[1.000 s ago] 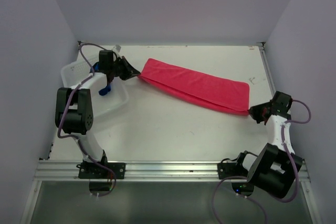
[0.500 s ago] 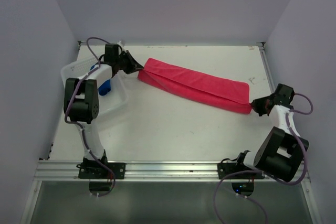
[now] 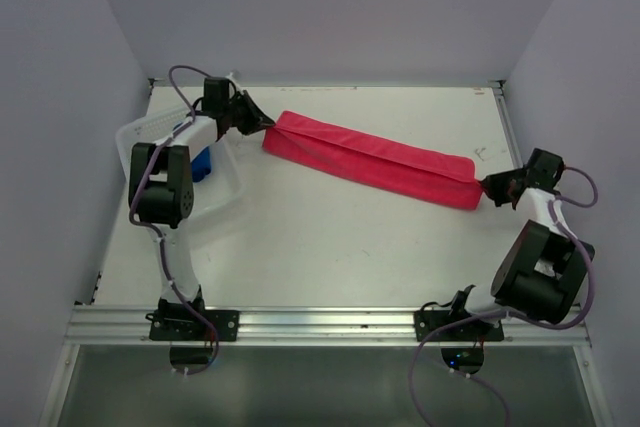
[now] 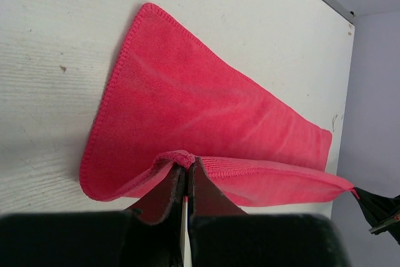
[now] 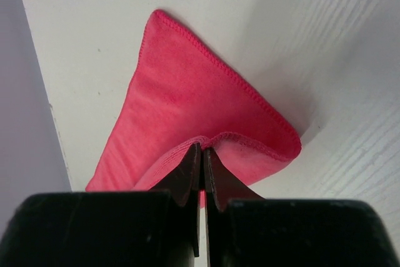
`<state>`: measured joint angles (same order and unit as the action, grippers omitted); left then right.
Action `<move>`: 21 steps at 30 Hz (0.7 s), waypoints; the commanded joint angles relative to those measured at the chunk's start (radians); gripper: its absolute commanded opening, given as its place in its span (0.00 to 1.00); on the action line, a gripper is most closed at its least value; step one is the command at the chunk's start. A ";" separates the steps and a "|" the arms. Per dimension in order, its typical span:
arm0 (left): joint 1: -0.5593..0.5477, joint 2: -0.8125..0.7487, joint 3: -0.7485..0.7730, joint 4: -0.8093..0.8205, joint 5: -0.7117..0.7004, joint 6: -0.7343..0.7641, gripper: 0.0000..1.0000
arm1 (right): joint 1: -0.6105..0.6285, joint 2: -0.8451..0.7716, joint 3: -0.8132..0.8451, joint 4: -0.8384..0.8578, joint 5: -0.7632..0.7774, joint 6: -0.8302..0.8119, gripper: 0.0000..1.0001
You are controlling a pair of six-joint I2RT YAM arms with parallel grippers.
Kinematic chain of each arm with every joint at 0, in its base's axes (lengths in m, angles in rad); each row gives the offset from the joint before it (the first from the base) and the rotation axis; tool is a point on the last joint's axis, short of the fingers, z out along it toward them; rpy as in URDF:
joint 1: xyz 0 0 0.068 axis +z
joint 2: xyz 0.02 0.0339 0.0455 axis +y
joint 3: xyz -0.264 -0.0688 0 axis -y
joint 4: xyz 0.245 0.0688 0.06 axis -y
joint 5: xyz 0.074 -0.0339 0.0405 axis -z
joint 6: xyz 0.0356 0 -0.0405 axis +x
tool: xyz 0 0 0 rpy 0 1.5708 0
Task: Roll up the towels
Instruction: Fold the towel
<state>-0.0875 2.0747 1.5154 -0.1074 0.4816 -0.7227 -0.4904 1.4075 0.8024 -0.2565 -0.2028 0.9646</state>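
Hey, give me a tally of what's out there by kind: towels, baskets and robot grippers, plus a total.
Towels: 2, the pink-red towel stretched across the table, and the blue towel partly hidden in the basket.
Baskets: 1, the white basket.
Grippers: 2, the left gripper and the right gripper, each shut on one end of the pink-red towel.
Total: 5.

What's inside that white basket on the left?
A bit of blue towel shows inside the white basket. The left arm hangs over it and hides the rest, so anything else in there cannot be seen.
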 commanded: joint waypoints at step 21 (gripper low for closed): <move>0.008 0.100 0.157 -0.038 -0.020 0.000 0.00 | 0.035 0.153 0.164 0.120 -0.040 0.048 0.00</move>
<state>-0.0875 2.1525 1.6184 -0.1501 0.4744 -0.7223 -0.4637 1.5482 0.9211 -0.1734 -0.2314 1.0000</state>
